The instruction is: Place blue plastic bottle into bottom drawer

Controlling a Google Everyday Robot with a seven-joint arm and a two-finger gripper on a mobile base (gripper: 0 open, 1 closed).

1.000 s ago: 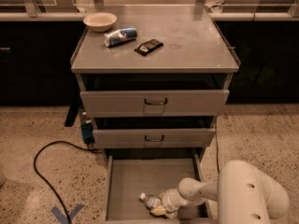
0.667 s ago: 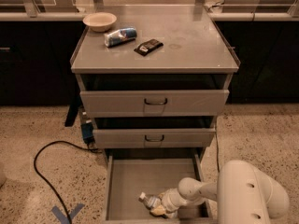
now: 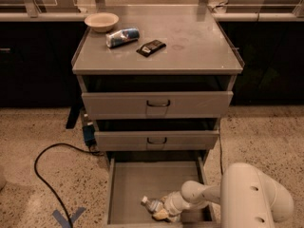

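Note:
The bottom drawer (image 3: 137,184) is pulled open, showing its flat grey floor. The blue plastic bottle (image 3: 152,204) lies low in the drawer near its front, white cap pointing left. My gripper (image 3: 162,212) reaches in from the right on a white arm and sits at the bottle's right end, over its body. Most of the bottle's body is hidden by the gripper.
On the cabinet top (image 3: 199,42) lie a beige bowl (image 3: 101,21), a blue and silver can (image 3: 122,37) and a dark packet (image 3: 151,47). The two upper drawers (image 3: 156,104) stick out slightly. A black cable (image 3: 47,167) loops on the floor at left. Blue tape (image 3: 66,218) marks the floor.

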